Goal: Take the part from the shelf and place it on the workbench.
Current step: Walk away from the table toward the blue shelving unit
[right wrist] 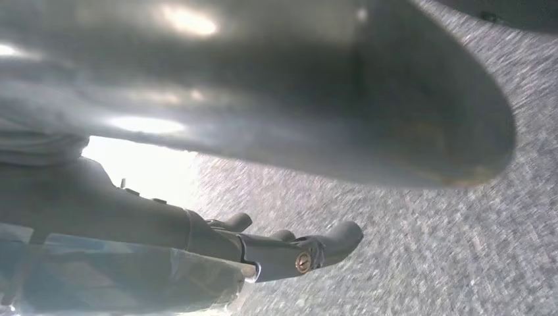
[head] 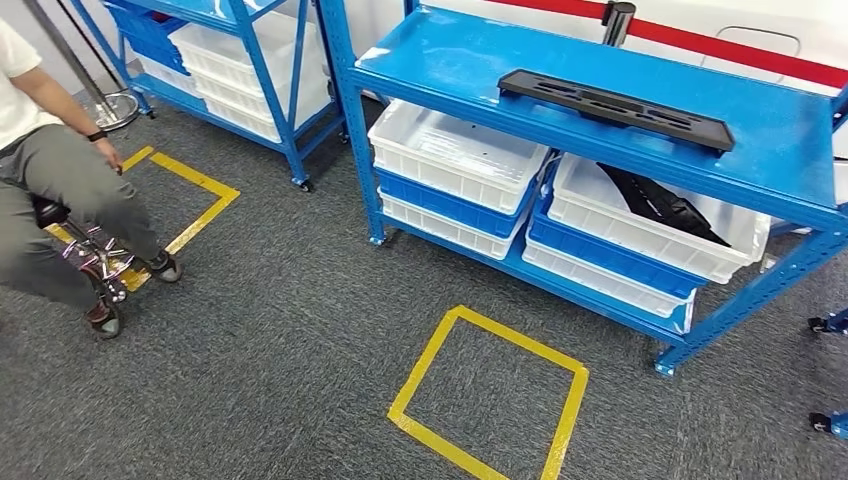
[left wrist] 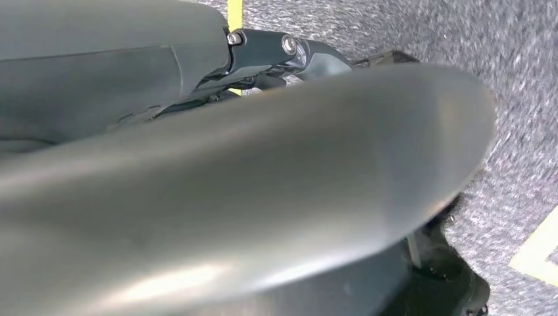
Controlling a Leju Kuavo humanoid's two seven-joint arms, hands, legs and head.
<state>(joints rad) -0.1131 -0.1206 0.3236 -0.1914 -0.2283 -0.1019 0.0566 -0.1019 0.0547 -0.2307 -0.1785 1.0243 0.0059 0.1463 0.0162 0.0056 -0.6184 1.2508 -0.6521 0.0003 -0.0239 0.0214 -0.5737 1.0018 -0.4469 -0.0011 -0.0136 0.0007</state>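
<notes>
Long black slotted part (head: 616, 108) lying flat on top of blue shelf (head: 780, 150), above white bins (head: 455, 150). Left hand (left wrist: 283, 56) and right hand (right wrist: 289, 250) over grey carpet, holding nothing; finger spread: cannot tell.

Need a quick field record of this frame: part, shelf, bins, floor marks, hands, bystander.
part: long black slotted part lying flat on the top deck of the blue shelf
bins: stacked white and blue bins below; right white bin holds a dark object
floor: yellow tape square on grey carpet before the shelf
left hand: hanging over carpet, holds nothing visible
right hand: hanging, fingers apart, empty
bystander: seated person at left
</notes>
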